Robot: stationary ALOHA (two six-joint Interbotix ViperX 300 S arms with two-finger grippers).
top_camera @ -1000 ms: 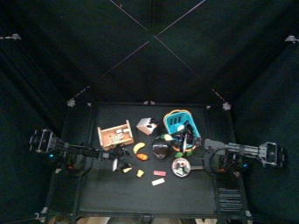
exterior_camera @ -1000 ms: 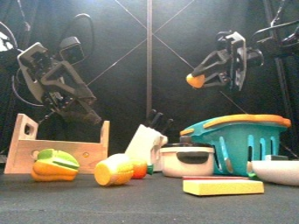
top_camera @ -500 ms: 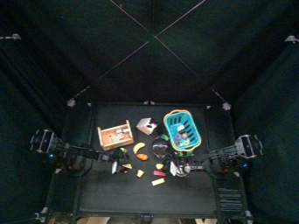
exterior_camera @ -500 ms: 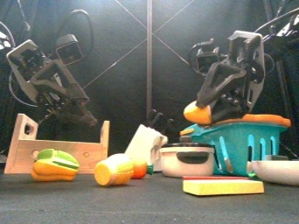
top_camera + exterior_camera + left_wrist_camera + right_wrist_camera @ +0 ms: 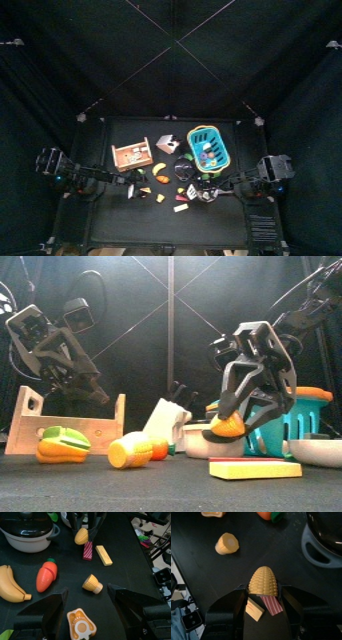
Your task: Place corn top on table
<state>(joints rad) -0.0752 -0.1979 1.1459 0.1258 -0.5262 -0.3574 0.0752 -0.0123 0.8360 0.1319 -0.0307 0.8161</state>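
Centrally, the black table (image 5: pixel 94 488) carries a spread of toy food, with a teal basket (image 5: pixel 310 416) at the right and a wooden crate (image 5: pixel 34 431) at the left. Right of centre, the right gripper (image 5: pixel 231 424) hangs low over the tabletop, its jaws clamped on the corn top (image 5: pixel 263 581), held just above a red striped block (image 5: pixel 254 469) and beside a small pot (image 5: pixel 207 439). Farther left, the left gripper (image 5: pixel 87 609) hovers with jaws spread wide, holding nothing, over a halved orange pepper.
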